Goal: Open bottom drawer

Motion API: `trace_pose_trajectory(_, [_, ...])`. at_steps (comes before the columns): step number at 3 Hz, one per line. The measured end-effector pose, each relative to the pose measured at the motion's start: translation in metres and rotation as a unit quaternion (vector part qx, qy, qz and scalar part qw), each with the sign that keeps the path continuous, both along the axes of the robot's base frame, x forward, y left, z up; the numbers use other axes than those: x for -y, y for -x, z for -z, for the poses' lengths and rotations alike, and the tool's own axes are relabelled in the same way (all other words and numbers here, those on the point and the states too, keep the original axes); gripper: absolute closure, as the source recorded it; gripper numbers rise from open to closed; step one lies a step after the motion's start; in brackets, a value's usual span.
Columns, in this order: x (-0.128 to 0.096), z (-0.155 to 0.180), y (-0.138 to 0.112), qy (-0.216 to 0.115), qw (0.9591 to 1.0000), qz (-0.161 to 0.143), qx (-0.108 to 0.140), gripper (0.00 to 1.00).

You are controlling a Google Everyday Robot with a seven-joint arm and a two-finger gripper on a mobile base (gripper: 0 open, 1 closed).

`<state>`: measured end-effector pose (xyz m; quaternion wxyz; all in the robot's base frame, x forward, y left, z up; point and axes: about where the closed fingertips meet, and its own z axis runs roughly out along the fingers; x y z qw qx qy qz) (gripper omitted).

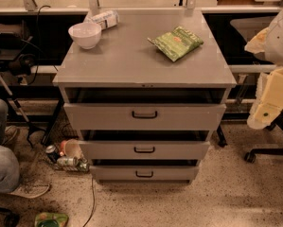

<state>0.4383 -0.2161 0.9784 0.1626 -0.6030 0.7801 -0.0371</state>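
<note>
A grey metal cabinet [131, 63] stands on a speckled floor with its three drawers facing the camera, a dark gap showing above each front. The bottom drawer [117, 173], the shortest and narrowest of the three, sits just above the floor beneath the middle drawer [108, 150] and the taller top drawer [98, 116]; its small black loop handle [144, 174] is centred on the front and nothing touches it. The robot's pale gripper [268, 103] hangs at the right edge of the view, beside the cabinet at about the height of the top drawer and well apart from the bottom drawer; it is open. On the cabinet top, a white bowl [85, 34] rests near the back left corner, with a bottle [104, 19] lying on its side just behind it, and a green snack bag [176, 42] lies toward the right. Cans lie in a wire basket on the floor at the cabinet's lower left, near a seated person's legs [0, 167].
</note>
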Motion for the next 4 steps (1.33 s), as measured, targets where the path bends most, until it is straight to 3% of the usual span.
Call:
trace_pose_trajectory(1, [0.0, 0.0, 0.0, 0.0, 1.0, 0.0, 0.0, 0.0])
trace_pose_trajectory(2, [-0.007, 0.046, 0.012, 0.0, 0.9992, -0.032, -0.025, 0.0])
trace_pose_trajectory(3, [-0.017, 0.114, 0.033, -0.032, 0.9955, -0.066, -0.061, 0.0])
trace_pose_trajectory(4, [-0.053, 0.208, 0.064, -0.115, 0.9817, -0.093, -0.119, 0.0])
